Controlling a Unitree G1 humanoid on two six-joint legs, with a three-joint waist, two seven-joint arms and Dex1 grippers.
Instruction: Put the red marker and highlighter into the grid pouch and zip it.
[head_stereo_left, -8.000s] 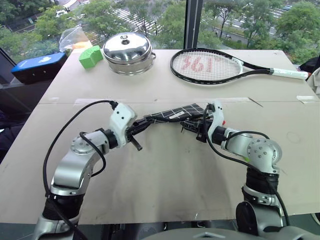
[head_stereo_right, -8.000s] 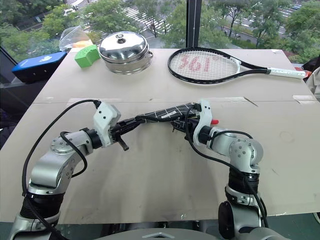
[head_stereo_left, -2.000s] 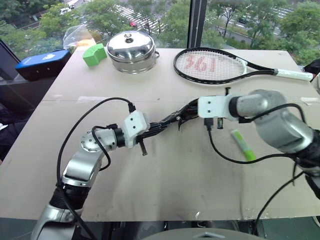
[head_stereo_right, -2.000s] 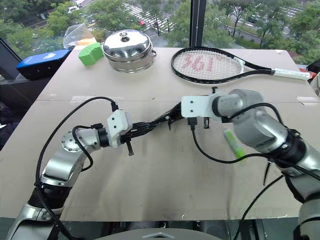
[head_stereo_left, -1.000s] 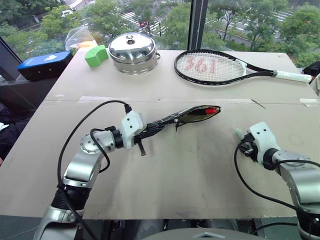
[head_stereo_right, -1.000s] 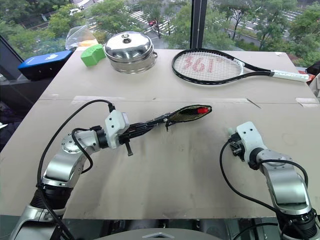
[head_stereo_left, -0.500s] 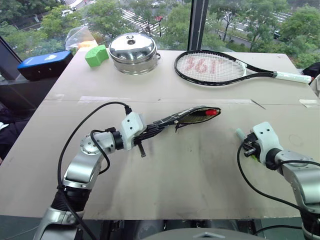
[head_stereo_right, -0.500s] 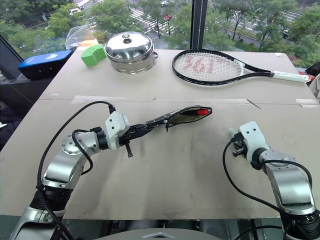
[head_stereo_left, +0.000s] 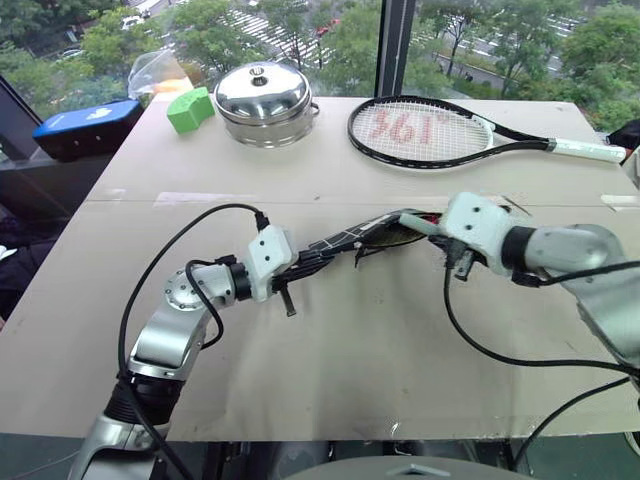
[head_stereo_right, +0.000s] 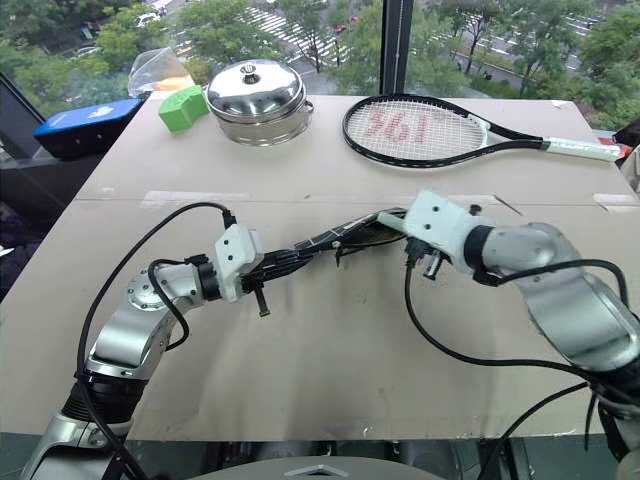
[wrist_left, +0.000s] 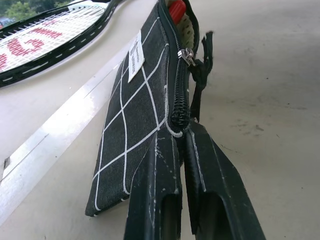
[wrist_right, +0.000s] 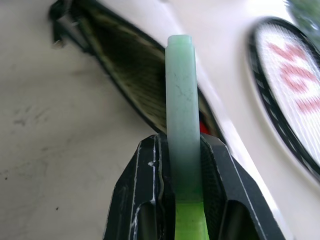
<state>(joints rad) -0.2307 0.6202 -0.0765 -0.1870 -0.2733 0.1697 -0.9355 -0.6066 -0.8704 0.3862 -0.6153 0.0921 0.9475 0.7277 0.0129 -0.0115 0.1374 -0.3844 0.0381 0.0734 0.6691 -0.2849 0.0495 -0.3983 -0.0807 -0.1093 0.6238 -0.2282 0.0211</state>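
Big tan table (head_stereo_left: 330, 380) fills the scene, with a seam running across its middle. On the far half lies a tennis racket (head_stereo_left: 440, 133), red lettering on the strings, handle reaching off to the right. Left of it sits a steel lidded pot (head_stereo_left: 262, 103), and beside that a green block (head_stereo_left: 187, 109), with a crinkled clear plastic bag (head_stereo_left: 152, 72) behind it. A blue case (head_stereo_left: 82, 127) rests off the table's far-left corner.

Centre stage now: the grid pouch (head_stereo_left: 345, 241) is held up off the table, stretched out between the 2 arms, zipper edge upward and its mouth gaping at the right-hand end, tan lining showing. The left gripper (wrist_left: 184, 145) is clamped tight on the pouch's closed end, both fingers pinching the fabric right at the zipper line; the pull cord (wrist_left: 202, 75) dangles just past them.

Over comes the right gripper (wrist_right: 182, 150), jaws closed firmly around the highlighter (wrist_right: 181, 120), pale cap leading. That cap is poised right at the open mouth, over the tan lining; whether it touches the fabric, I can't tell.

And the red marker (wrist_left: 176, 8)? Already in the pouch, its red end peeking out at the open end.
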